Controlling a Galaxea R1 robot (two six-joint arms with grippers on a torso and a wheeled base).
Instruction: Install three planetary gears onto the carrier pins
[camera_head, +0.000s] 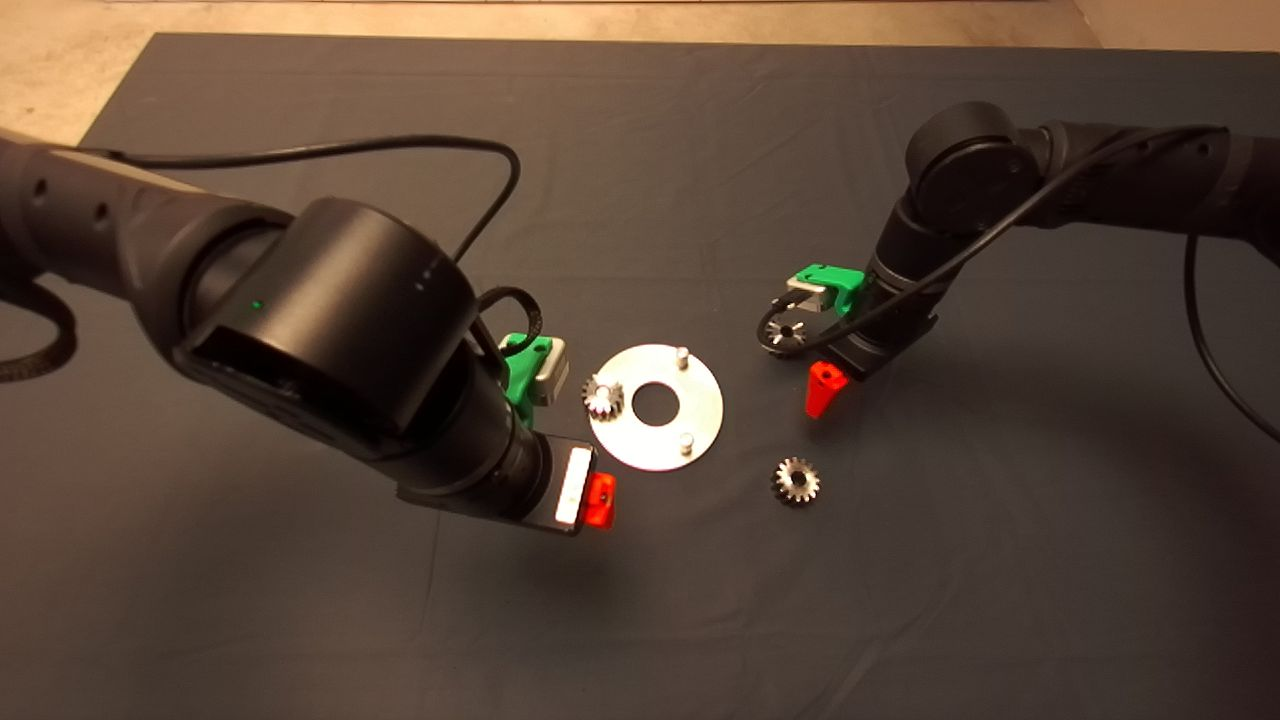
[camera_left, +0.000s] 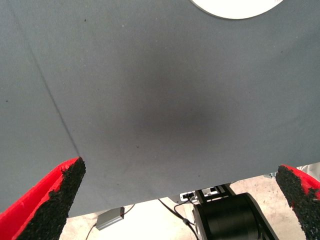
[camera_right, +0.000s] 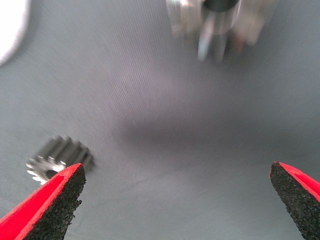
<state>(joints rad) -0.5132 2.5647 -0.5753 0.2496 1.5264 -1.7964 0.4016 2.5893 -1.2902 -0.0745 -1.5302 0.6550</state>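
The silver carrier plate (camera_head: 700, 410) lies mid-mat with two bare pins (camera_head: 681, 354) (camera_head: 686, 441). One planetary gear (camera_head: 603, 397) sits on the plate's left side. A second gear (camera_head: 796, 480) lies on the mat to the plate's lower right. A third (camera_head: 787, 332) lies by the right arm's green mount. My left gripper (camera_head: 598, 502) hovers just left of the plate, open and empty (camera_left: 180, 195), with the plate's edge (camera_left: 235, 7) beyond it. My right gripper (camera_head: 828, 385) is open (camera_right: 177, 190) above the mat between the two loose gears. One gear (camera_right: 60, 157) lies beside one finger, another (camera_right: 215, 25) shows blurred further off.
The dark mat (camera_head: 640, 620) covers the table. The pale floor (camera_head: 60, 80) shows past its far left corner. Black cables (camera_head: 400, 148) loop off both arms above the mat. A black base and cables (camera_left: 230, 220) show past the mat's edge in the left wrist view.
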